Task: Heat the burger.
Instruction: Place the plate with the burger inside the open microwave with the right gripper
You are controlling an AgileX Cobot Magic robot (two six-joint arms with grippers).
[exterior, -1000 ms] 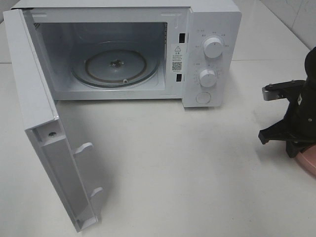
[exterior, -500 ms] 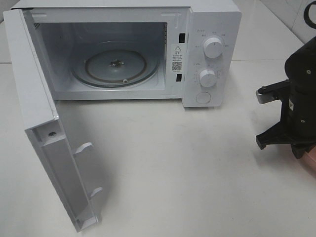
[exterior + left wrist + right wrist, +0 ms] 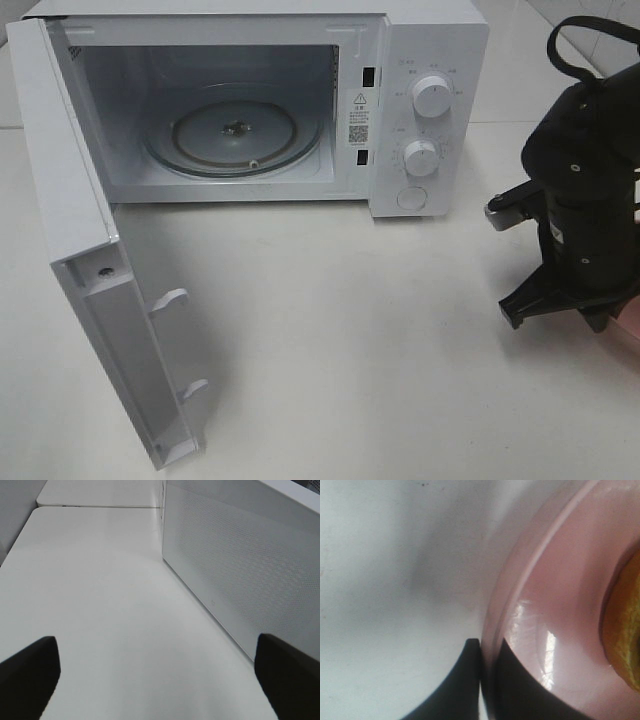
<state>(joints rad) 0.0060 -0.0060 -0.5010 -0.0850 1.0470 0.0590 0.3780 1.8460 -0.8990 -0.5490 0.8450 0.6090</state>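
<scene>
Spreading across all three views, the white tabletop (image 3: pixel 380 340) carries everything. The white microwave (image 3: pixel 430 40) stands at its far side, with its cavity facing the high camera. Its door (image 3: pixel 70 200) is swung wide open to the left, showing its inner face and two latch hooks. In the left wrist view the door's dotted outer face stands upright near the left tool.

The black right arm (image 3: pixel 590 170) rises at the right edge of the high view. It is to the right of the microwave, nearer the camera and well apart from the cavity. Inside the cavity the glass turntable (image 3: pixel 200 140) lies flat.

The pink plate (image 3: pixel 555 605) is under the right arm at the tabletop's right edge, and from above only a sliver of it shows past the arm. I cannot tell whether it rests on the tabletop or is lifted. The burger (image 3: pixel 625 625) lies on that plate, outside the microwave. Only a golden-brown edge of it shows in the right wrist view, and the arm hides it from above.

The right tool (image 3: pixel 486 655) is clenched on the plate's rim, one black finger outside the rim and one inside. The left tool (image 3: pixel 160 675) is released, its two fingers wide apart over the tabletop, holding nothing. Two round dials (image 3: pixel 432 96) and a button (image 3: pixel 411 198) sit in a column on the microwave's right panel.
</scene>
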